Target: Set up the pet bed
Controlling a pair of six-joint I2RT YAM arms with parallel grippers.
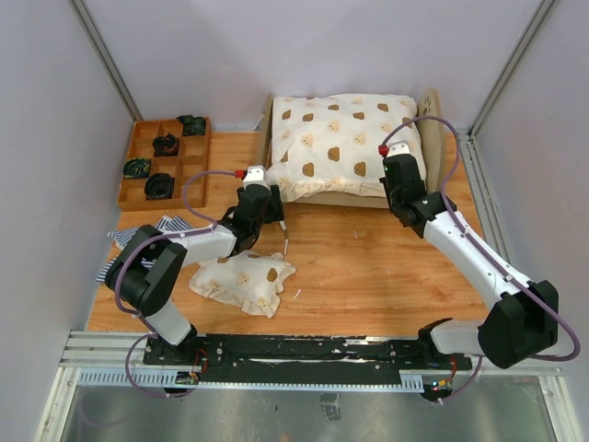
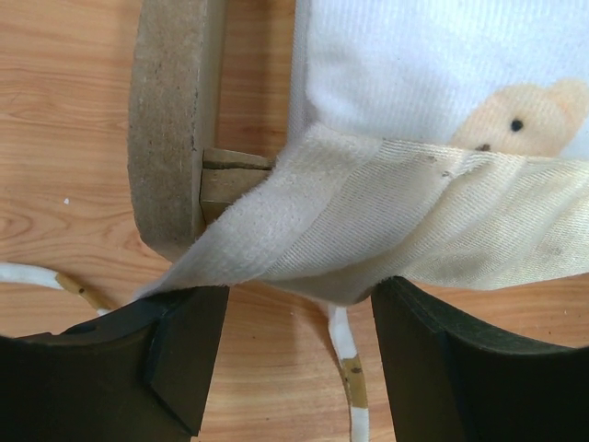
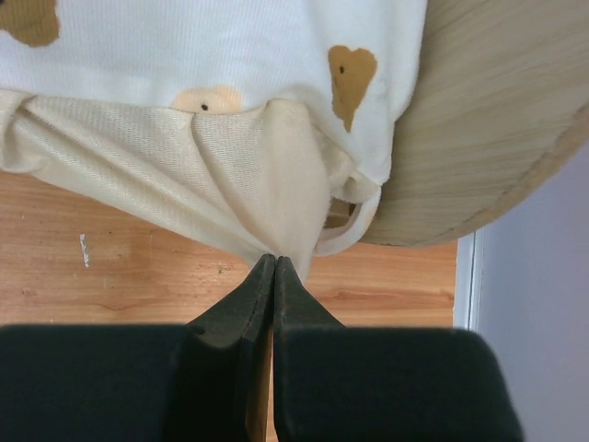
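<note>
The pet bed stands at the back of the table, its plywood frame almost wholly covered by a cream bear-print quilt. My right gripper is at the quilt's near right corner, beside the rounded headboard. In the right wrist view that gripper is shut, and the ruffle gathers into its tips. My left gripper is at the near left corner. It is open, with the ruffle hanging just ahead of its fingers beside the wooden end board.
A small bear-print pillow lies on the table in front of the left arm. Blue-and-white striped cloth shows under that arm. A brown compartment tray with dark items sits at the back left. A thin fabric tie trails on the wood.
</note>
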